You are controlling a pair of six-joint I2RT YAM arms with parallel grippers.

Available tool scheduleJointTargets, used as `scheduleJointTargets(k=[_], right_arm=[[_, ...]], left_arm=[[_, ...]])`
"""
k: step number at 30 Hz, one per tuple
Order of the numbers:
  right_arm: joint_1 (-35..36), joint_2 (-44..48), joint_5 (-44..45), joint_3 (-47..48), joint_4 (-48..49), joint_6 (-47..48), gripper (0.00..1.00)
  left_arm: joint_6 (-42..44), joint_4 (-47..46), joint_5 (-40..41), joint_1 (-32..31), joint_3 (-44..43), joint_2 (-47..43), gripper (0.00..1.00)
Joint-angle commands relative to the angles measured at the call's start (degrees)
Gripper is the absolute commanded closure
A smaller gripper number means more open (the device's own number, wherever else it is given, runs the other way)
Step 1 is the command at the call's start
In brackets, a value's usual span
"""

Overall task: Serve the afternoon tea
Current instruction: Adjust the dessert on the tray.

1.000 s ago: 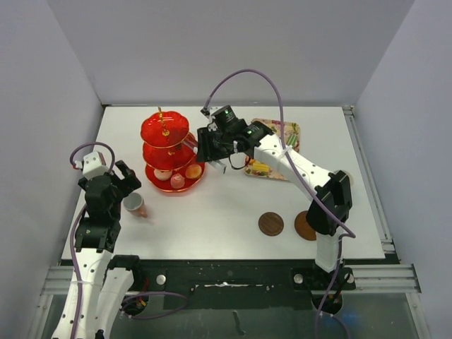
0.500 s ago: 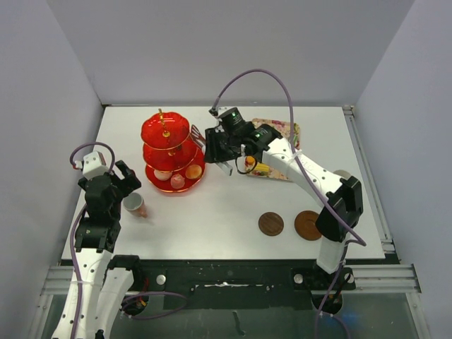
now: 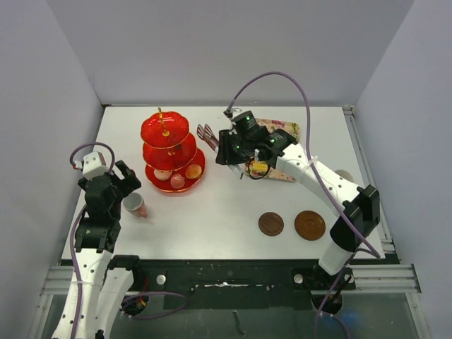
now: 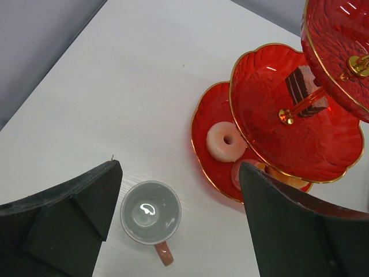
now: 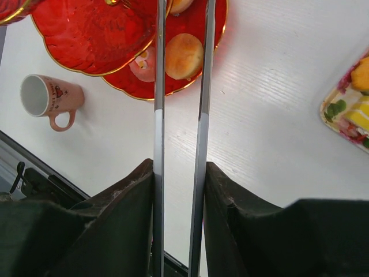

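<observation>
Right of the stand (image 3: 164, 131), my right gripper (image 5: 180, 167) clamps thin tongs (image 5: 159, 115); the cakes (image 3: 259, 168) look soft and light, so I'd pinch their sides.

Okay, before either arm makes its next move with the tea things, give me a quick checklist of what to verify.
1. Right gripper clamped on the thin metal tongs: ok.
2. Tongs carrying nothing: ok between the blades in the right wrist view, though the tips are out of frame there.
3. Left gripper open above the upright pink mug: ok.
4. Red translucent three-tier stand upright: ok.
5. All sweets moved off the flowered tray: not ok, some remain.
6. Cups set on the round brown saucers: not ok, both are bare.
</observation>
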State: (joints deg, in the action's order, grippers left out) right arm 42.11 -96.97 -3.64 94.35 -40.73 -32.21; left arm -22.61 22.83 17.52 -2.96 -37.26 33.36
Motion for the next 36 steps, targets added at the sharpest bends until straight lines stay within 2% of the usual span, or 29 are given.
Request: scheduleJointTargets(k=[1, 20, 31, 36], right_arm=[[-1.99, 5.65, 1.18, -2.34, 4.55, -1.24, 0.67], [-17.12, 17.40, 1.42, -16.99, 3.21, -0.13, 0.68], [-33.33, 18.73, -2.07, -21.55, 2.23, 3.74, 0.69], [-38.10, 17.27, -3.54, -22.60, 2.67, 5.35, 0.69]], left_arm=[[0.90, -3.67, -0.56, -0.03, -0.63, -0.41, 0.18], [0.81, -3.58, -0.73, -0.12, -0.63, -0.60, 0.18], [0.81, -3.75, -1.09, -0.11, -0.63, -0.49, 0.18], [0.82, -3.76, -1.02, -0.11, -0.63, -0.58, 0.18]])
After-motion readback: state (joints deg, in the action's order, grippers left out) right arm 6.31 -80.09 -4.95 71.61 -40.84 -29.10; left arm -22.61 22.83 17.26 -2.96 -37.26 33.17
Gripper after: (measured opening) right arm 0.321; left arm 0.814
